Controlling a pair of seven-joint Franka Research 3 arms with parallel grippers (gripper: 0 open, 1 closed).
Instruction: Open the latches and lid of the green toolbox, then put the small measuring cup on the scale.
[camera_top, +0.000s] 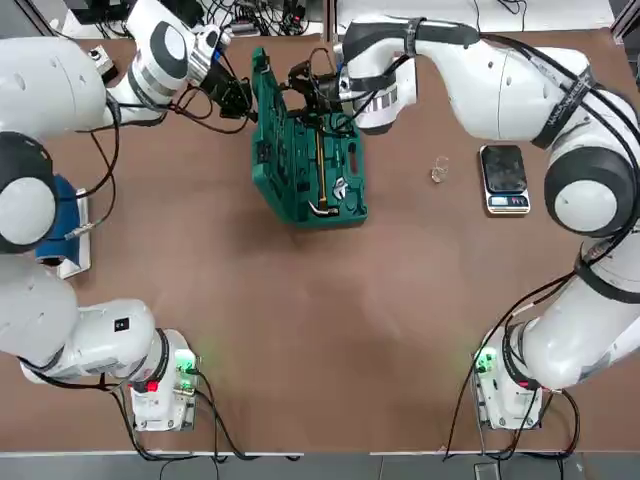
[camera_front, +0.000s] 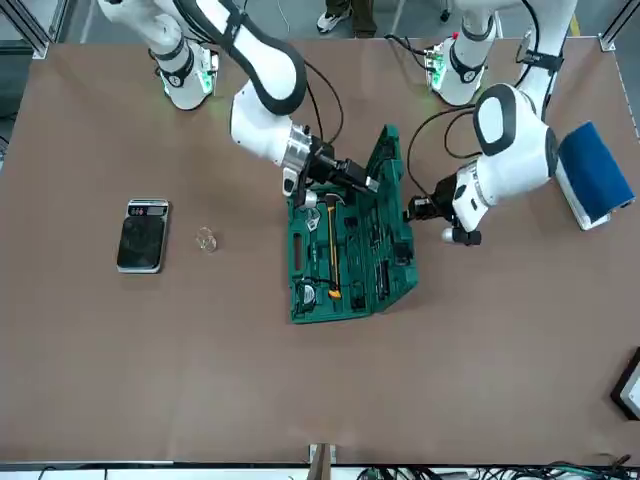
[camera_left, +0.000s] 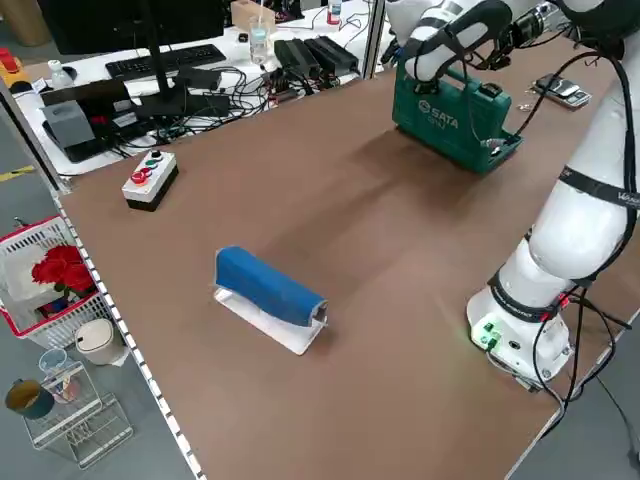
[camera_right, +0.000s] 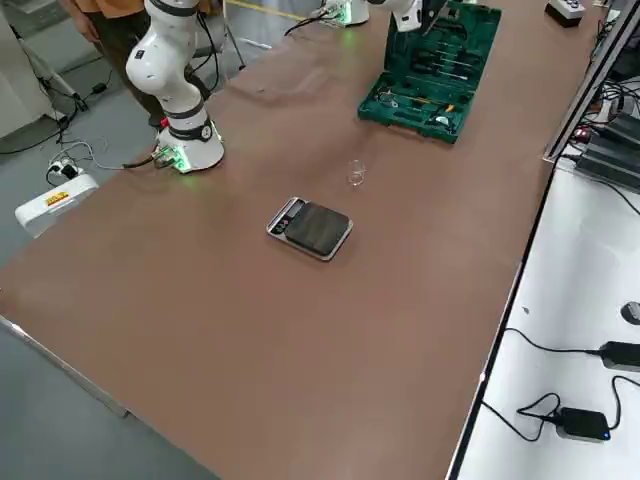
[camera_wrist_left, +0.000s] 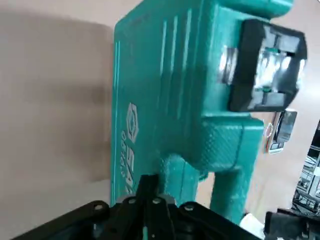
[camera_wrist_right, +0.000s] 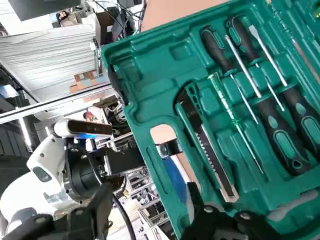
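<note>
**Toolbox stands half open between your two arms; cup waits beside the scale**

You see the green toolbox (camera_top: 320, 175) lying on the brown table (camera_top: 300, 330) with its long axis running away from the robot's bases, slightly slanted, and the yellow-handled hammer (camera_top: 320, 170) in its tray lies along that same line. The lid (camera_top: 265, 120) is raised on its long edge, standing close to upright on the robot's left side of the tray, its moulded inside with screwdrivers and pliers facing the right arm and its white SATA lettering facing the left. The black latch (camera_wrist_left: 265, 65) shows on the lid's outer edge in the left wrist view.

Your left gripper (camera_top: 240, 97) sits just outside the lid's far end, its fingers clenched together on nothing. Your right gripper (camera_top: 305, 85) reaches in over the far end of the open case from the opposite side, its fingers parted with the lid's edge between them; whether they actually touch the plastic cannot be told.

Well to the robot's right of the case, the small measuring cup (camera_top: 439, 171) stands on the bare table near the scale (camera_top: 504, 177), apart from it. The scale's long axis also runs away from the bases, its silver display strip at the near end. A blue object on a white base (camera_top: 62, 225) lies at the table's left edge.
</note>
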